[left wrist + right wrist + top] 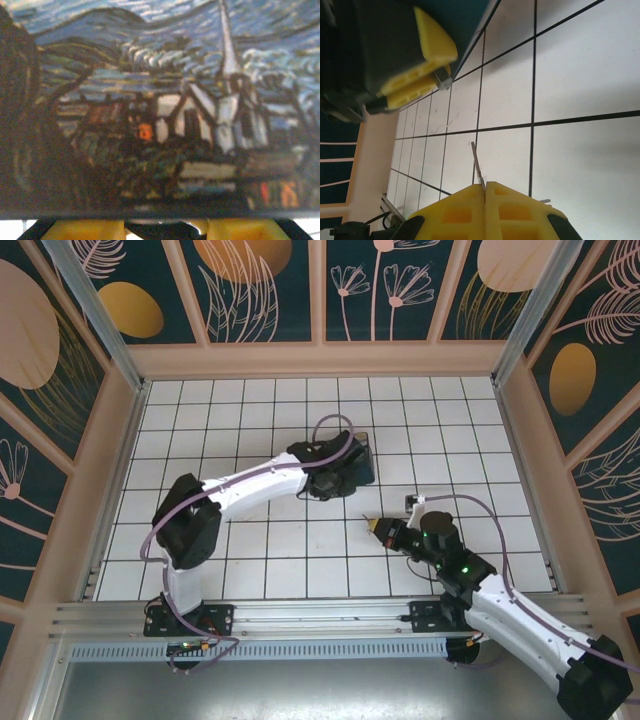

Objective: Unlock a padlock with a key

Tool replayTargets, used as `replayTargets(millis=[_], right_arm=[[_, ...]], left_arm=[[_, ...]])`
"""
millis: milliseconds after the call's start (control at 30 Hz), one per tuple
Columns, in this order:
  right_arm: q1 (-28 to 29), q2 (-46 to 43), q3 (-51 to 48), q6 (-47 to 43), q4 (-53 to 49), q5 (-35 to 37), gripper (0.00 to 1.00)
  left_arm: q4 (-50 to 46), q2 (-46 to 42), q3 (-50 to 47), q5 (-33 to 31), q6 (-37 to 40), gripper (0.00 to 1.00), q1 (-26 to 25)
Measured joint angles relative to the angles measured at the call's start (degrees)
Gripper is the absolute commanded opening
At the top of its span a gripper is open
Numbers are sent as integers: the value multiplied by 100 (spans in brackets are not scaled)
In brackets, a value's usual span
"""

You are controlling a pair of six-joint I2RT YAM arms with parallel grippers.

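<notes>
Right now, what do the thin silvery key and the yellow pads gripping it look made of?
The thin silvery key looks like bare metal: a flat grey strip with a dull sheen. The yellow pads of the right gripper look like matte moulded plastic, maybe rubbery, with recessed pockets; the view leaves that open.

No lettering, number, brand or sign can be read anywhere. The blue painted box (pixel 160 110), across the left wrist view, carries a blurred swirl-painted village with a steeple. The wall panels (pixel 250 285) along the top of the overhead view bear leaf and flower drawings.
</notes>
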Motion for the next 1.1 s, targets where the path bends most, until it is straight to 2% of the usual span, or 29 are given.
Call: replayTargets(millis=[200, 467, 633, 733, 900, 1100], right_arm=[[424, 374, 433, -20, 280, 339, 0], [522, 638, 636, -483, 844, 400, 0], [509, 638, 638, -750, 925, 435, 0], [328, 693, 671, -868, 944, 350, 0], [-330, 1158, 763, -935, 1287, -164, 0], [-435, 1873, 994, -955, 1672, -732, 0]], left_arm=[[-205, -101, 72, 778, -450, 28, 247], [-236, -186, 105, 1615, -909, 28, 511], [0, -426, -234, 2098, -1095, 28, 815], [151, -564, -444, 2291, -1161, 29, 960], [356, -625, -605, 2540, -1248, 29, 1021], [627, -704, -804, 2771, -1309, 29, 1060]])
